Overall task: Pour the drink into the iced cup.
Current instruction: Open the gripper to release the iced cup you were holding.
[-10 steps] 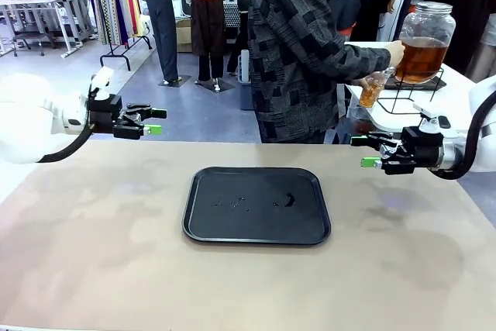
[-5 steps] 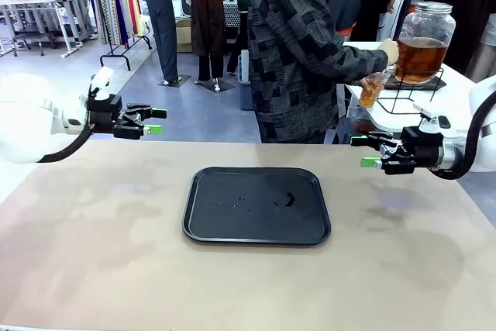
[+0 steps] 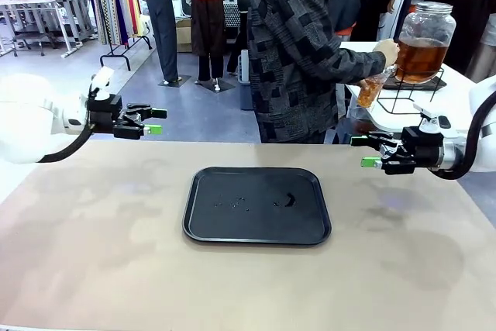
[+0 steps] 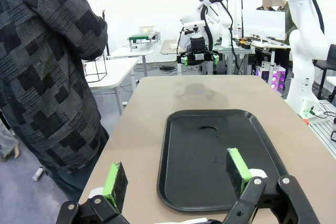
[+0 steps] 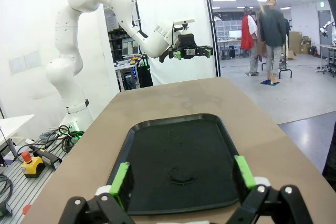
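1. Beige tabletop (image 3: 101, 253) carries a black tray (image 3: 256, 205) at its middle
2. Left gripper (image 3: 152, 121) hovers at the left edge, fingers spread, holding nothing
3. Right gripper (image 3: 364, 152) hovers at the right edge, fingers spread, holding nothing
4. Behind, on a white side table, the drink (image 3: 418, 58) sits in its jar; a person holds a cup (image 3: 370, 91) beside it

From my console the tray (image 3: 256, 205) looked glossy black plastic (faintly wet-speckled), the table (image 3: 93, 253) matt tan, the jar (image 3: 422, 32) clear glass, metal-lidded, my grippers' pads (image 4: 115, 184) rubbery green.
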